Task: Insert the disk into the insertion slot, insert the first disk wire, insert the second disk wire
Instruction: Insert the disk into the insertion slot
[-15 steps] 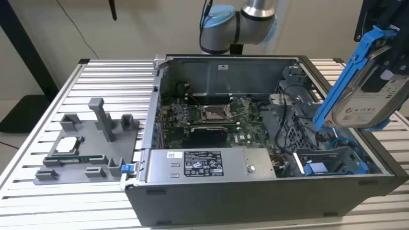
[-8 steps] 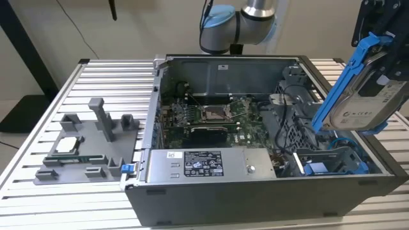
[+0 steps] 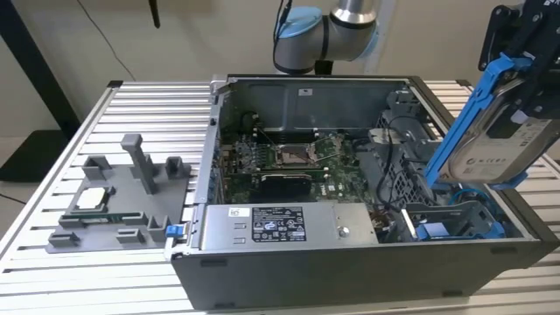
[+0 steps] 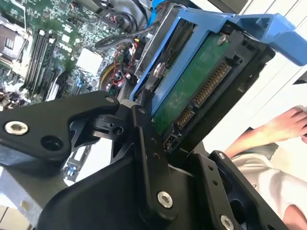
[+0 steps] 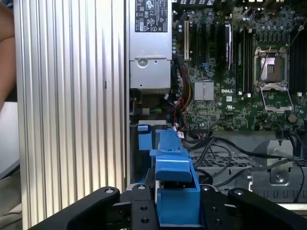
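Note:
My gripper is shut on the disk, a silver-grey drive with a white label in a bright blue carrier frame. In the exterior view it hangs tilted, near upright, above the right end of the open computer case. Below it lies the insertion slot, a grey sheet-metal bay with blue tabs. The second wrist view shows the disk's green circuit board and connector edge between black fingers. In the first wrist view the blue carrier sits between the fingers, over the bay's blue tab.
The open case holds a motherboard, loose black cables beside the cage, and a silver box with a black-and-white sticker. A grey fixture plate lies at the exterior view's left. A person's hand is near the table.

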Robot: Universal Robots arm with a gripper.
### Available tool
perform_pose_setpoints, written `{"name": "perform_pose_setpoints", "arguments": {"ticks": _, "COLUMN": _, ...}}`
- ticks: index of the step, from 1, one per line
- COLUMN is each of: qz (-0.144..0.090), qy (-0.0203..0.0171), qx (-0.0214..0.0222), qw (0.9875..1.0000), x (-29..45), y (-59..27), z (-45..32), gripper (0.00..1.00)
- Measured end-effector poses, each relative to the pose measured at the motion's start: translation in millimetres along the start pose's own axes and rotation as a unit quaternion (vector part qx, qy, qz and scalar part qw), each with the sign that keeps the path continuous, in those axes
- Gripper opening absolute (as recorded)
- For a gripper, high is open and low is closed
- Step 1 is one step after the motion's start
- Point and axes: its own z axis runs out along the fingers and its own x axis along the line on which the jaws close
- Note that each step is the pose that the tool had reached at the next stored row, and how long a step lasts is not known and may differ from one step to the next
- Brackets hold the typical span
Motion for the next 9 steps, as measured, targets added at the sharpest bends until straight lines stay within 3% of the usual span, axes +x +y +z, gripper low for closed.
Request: {"name": "perform_pose_setpoints", "arguments": {"ticks": 9, "qz": 0.001, "qy": -0.0001, "qx": 0.0000, "qw": 1.0000, "x": 0.0, "y": -0.3, "z": 2.8, "gripper": 0.00}}
